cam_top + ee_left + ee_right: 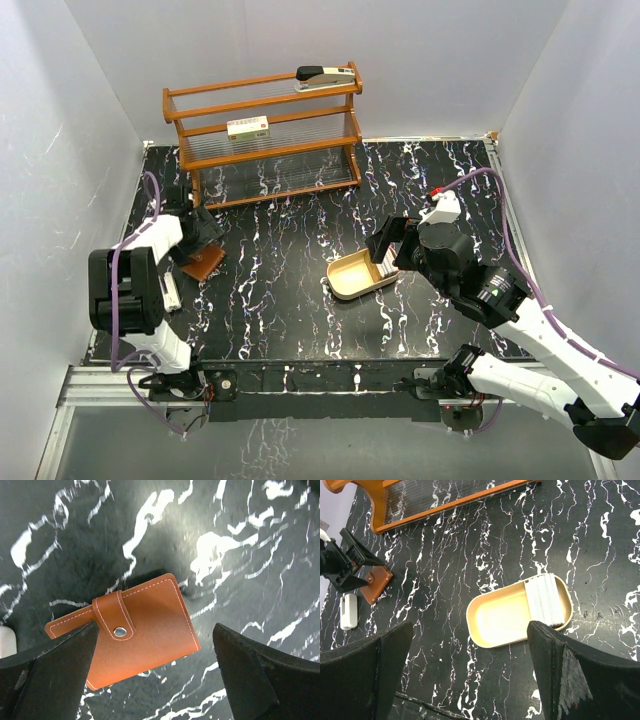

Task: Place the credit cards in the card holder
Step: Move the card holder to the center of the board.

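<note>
Brown leather with pale stitching, the card holder [145,630] lies flat and folded near the left edge of the black, white-veined marble table [300,220]. Its snap tab [117,617] is fastened across the front. The left gripper [155,627] hangs over it with jaws spread wide, one finger to either side; whether they touch the leather cannot be told. A small white object [348,611] lies just beside the holder, nearer the table's near edge.

Near the table's middle, toward the right, sits a shallow tan tray [492,622] with rounded corners. The credit cards [547,600] rest in a pale stack at its right end. The right gripper [470,625] is above the tray, fingers fully apart and holding nothing.

Along the far edge stands a wooden rack [265,130]. A stapler [325,77] lies on its top shelf and a white box [248,127] with a green label on the middle one; the label's writing is too small to read.
</note>
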Available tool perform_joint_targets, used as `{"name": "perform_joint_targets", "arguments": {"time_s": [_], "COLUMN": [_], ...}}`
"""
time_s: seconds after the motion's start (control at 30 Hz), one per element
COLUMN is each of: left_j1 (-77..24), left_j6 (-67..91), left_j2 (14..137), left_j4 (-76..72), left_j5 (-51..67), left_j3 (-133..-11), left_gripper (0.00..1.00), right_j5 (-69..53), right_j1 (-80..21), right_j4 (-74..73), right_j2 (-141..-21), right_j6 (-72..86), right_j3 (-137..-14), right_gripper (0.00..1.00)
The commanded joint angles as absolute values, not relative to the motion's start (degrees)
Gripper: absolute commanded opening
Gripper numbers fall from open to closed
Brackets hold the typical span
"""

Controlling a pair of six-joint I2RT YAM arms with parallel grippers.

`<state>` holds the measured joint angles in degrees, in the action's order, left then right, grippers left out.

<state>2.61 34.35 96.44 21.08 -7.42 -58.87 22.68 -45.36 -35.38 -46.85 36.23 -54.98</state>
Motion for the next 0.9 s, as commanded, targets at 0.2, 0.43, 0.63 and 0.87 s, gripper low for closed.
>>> {"name": "perform_joint_targets", "arguments": {"time_s": [0.2,0.43,0.63,0.87], "left_j1": [0.09,-8.97,-18.04,-21.88], "left_j6": [38.22,43.64,49.97,46.04], "left_j2": [83.67,80.17,79.20,78.66], "left_j4": [21.72,20.84,19.03,23.32], "left_j5": [8.66,10.25,11.57,9.76], "left_j3": [-45.82,-42.29,-42.04,-47.13], "left_gripper": [0.93,0.89,0.87,0.84], "right_j5": [25.81,25.92,25.86,24.61], "right_j1": [-45.70,-45.71,-45.70,-45.70], "right_j4": [-34.08,-34.91,-35.92,-36.61], "right_j2": [-46.10,-46.90,-46.81,-46.32], "right_j6": [37.21,37.27,38.17,40.76], "right_j3": [-56.38,-56.53,-56.91,-56.39], "right_gripper": [0.98,0.97,0.97,0.95]}}
